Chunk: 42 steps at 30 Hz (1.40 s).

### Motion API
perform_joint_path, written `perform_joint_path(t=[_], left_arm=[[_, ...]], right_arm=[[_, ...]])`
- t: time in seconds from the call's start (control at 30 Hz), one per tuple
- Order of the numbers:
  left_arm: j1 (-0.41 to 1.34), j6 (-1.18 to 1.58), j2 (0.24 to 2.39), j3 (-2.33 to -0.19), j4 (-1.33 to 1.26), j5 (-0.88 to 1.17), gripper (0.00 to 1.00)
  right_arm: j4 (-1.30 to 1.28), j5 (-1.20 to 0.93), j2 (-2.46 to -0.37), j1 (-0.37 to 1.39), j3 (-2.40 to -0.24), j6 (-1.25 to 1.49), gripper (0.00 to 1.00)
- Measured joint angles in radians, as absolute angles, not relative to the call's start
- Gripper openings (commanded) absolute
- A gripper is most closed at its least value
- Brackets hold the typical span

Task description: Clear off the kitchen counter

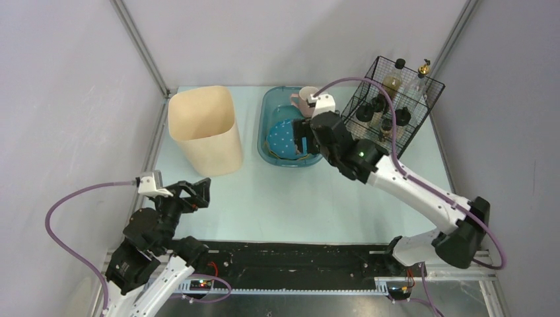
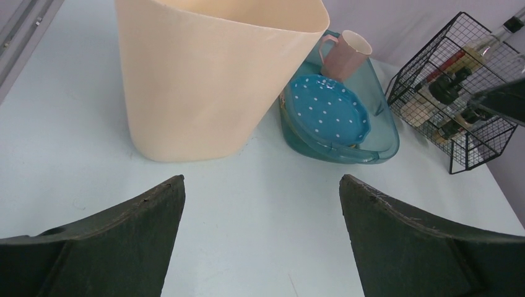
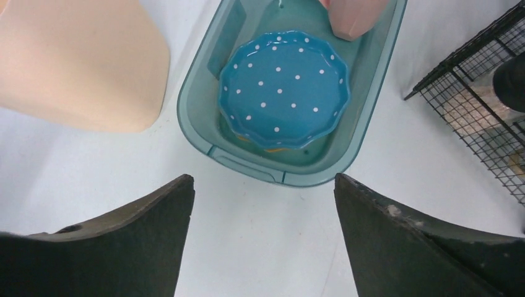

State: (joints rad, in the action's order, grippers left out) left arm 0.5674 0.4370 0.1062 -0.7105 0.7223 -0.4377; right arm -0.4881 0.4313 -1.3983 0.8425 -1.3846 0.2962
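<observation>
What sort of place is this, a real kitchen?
Probably a lab mock-up of a kitchen, not a home: a bare pale-blue counter boxed in by plain walls, a teal basin holding a dotted blue plate and pink mug, and a wire rack of bottles.

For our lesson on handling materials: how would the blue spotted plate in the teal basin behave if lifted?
The spotted plate looks glossy and glazed, so probably slippery, rigid and breakable. Its scalloped rim may offer little grip. Lying in the teal basin, it may slide if nudged.
</observation>
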Motion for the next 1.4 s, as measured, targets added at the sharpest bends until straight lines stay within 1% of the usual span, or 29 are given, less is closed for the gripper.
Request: perform_joint_path(t=[0.03,0.1,0.37,0.47,0.83,1.07,1.4], left_arm=[[0.567,0.437,0.109,-0.71,0.722,-0.437,0.98],[0.567,0.437,0.117,-0.71,0.722,-0.433,0.98],[0.567,0.437,0.146,-0.71,0.723,-0.414,0.98],[0.569,0.437,0.146,-0.71,0.723,-0.412,0.98],[0.572,0.437,0.172,-0.71,0.723,-0.404,0.98],[0.572,0.437,0.175,-0.71,0.723,-0.404,0.98],[0.572,0.437,0.191,-0.71,0.723,-0.403,0.98]], right_arm=[[-0.485,0.444,-1.376,0.86,-1.368,0.289,0.98],[-0.477,0.476,-1.328,0.905,-1.33,0.269,0.99],[-0.454,0.611,-1.1,1.142,-1.138,0.201,0.99],[-0.458,0.661,-1.003,1.201,-1.061,0.199,0.99],[-0.587,0.884,-0.678,1.304,-0.875,0.301,0.99],[-0.616,0.93,-0.574,1.347,-0.86,0.344,0.99],[-0.622,0.936,-0.582,1.354,-0.855,0.359,1.0]])
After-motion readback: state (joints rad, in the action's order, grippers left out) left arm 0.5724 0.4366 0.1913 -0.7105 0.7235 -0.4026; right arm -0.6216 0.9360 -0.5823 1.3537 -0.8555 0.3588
